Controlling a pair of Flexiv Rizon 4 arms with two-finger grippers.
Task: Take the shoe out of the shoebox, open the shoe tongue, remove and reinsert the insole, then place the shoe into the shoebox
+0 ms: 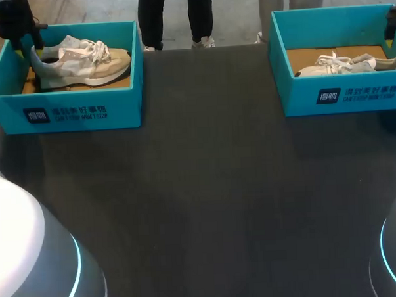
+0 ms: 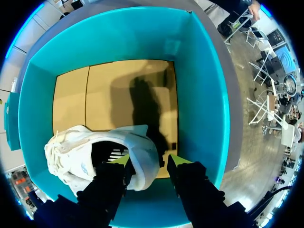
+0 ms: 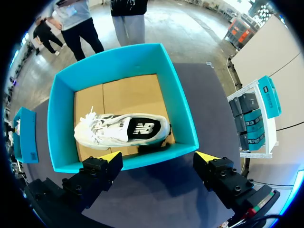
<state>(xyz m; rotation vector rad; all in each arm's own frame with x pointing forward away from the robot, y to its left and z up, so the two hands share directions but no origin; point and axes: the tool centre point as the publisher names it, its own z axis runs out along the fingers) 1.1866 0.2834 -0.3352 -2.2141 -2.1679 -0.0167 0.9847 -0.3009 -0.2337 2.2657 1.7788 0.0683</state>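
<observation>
A white and beige shoe (image 1: pixel 82 58) sits tilted in the left teal shoebox (image 1: pixel 84 111), heel raised toward the box's far left corner. My left gripper (image 1: pixel 22 31) is at that heel. In the left wrist view my left gripper (image 2: pixel 149 160) is part open around the heel wall, one finger inside the opening and the other outside it, above the box's cardboard floor. A second white shoe (image 1: pixel 345 64) lies flat in the right teal shoebox (image 1: pixel 340 93). My right gripper (image 3: pixel 159 156) hangs open above the near wall of that box (image 3: pixel 180 104), with the shoe (image 3: pixel 123 129) ahead of it.
The two boxes stand at the far left and far right of the dark table (image 1: pixel 206 187). A wide stretch of bare tabletop lies between them and toward the front edge.
</observation>
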